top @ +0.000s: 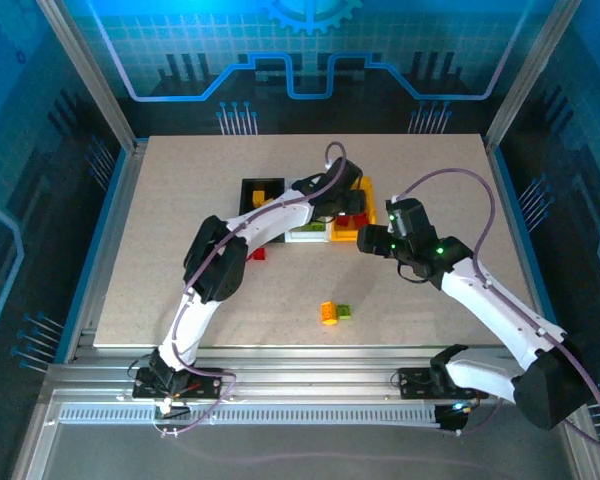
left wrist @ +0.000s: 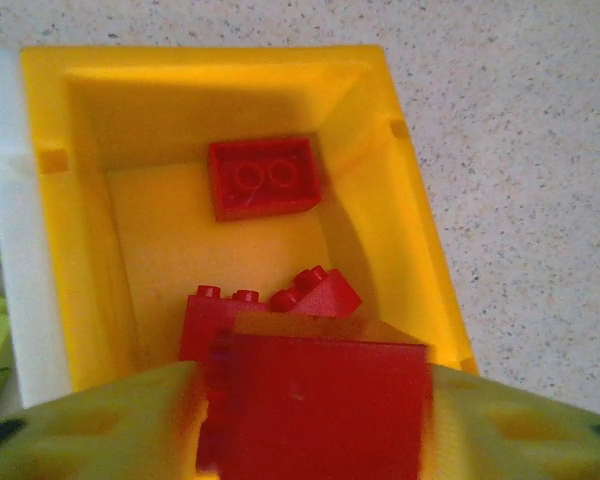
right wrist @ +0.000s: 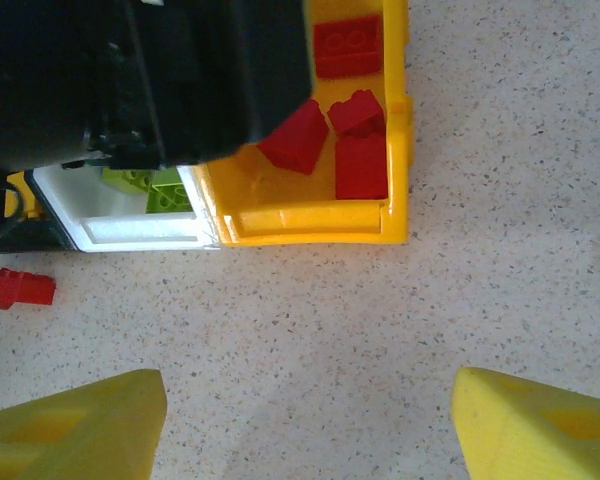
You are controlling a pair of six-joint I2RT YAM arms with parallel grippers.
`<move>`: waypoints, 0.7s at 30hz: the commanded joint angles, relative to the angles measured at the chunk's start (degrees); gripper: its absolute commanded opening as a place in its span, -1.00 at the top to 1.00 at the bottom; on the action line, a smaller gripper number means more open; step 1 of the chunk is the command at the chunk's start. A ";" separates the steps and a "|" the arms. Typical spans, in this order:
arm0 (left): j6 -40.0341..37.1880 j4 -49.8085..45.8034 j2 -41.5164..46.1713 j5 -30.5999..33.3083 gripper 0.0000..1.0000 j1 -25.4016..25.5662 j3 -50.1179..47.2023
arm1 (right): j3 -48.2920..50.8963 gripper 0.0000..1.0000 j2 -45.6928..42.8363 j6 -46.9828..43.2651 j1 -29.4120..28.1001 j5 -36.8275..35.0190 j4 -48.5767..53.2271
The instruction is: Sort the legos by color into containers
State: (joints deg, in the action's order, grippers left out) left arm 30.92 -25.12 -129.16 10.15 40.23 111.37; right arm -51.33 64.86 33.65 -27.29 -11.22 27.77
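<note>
Nearest on the speckled table (top: 180, 220), an orange brick (top: 328, 313) and a green brick (top: 345, 312) lie side by side, touching or nearly so, well apart from the bins.

Farther in and to the right, the right gripper (right wrist: 310, 420) hovers over bare table just near of the yellow bin (right wrist: 310, 225). Its yellow fingers (right wrist: 80, 430) are spread wide and nothing is between them. To the left, a loose red brick (right wrist: 15, 287) lies on the table just near of the black bin.

The three bins stand joined in a row: the black bin (top: 248, 190) on the left, the white one in the middle, and the yellow one on the right. Lime-green bricks (right wrist: 155, 190) lie in the white bin, and a yellow-orange piece shows in the black one.

The left gripper (left wrist: 315, 425) hangs over the near end of the yellow bin. A large red brick (left wrist: 320, 375) sits between its fingers (left wrist: 100, 430). The brick's edges are blurred, so I cannot tell whether the fingers clamp it or have let it go. From the right wrist, this brick looks tilted, below the black gripper body and above the bin floor.

Other red bricks lie on the bin floor beyond it. A studded one (left wrist: 215, 310) and a tilted one (left wrist: 320, 290) lie close together, and an upside-down brick (left wrist: 262, 178) lies toward the far wall.
</note>
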 commanded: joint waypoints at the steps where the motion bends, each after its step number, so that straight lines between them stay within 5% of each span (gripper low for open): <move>1: 0.62 -1.73 0.34 -1.96 -0.50 0.03 3.65 | 0.62 -0.55 -0.74 0.34 0.75 1.13 0.70; 8: 2.48 2.92 10.06 -2.93 -0.96 0.36 -4.54 | 2.24 -0.57 0.47 -1.48 0.08 7.27 0.42; 14: 4.97 8.96 28.59 -0.67 -0.98 0.36 -27.35 | 2.55 -0.55 3.62 -4.44 -8.69 10.81 3.66; 21: 7.30 4.21 48.12 6.29 -0.98 0.16 -49.92 | 3.26 -0.52 9.63 -3.97 -22.17 11.61 5.71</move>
State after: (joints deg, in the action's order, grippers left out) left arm 36.34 -17.76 -85.41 12.05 40.29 66.96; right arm -48.80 72.20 30.15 -45.93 -0.99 30.68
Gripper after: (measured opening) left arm 0.989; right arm 0.765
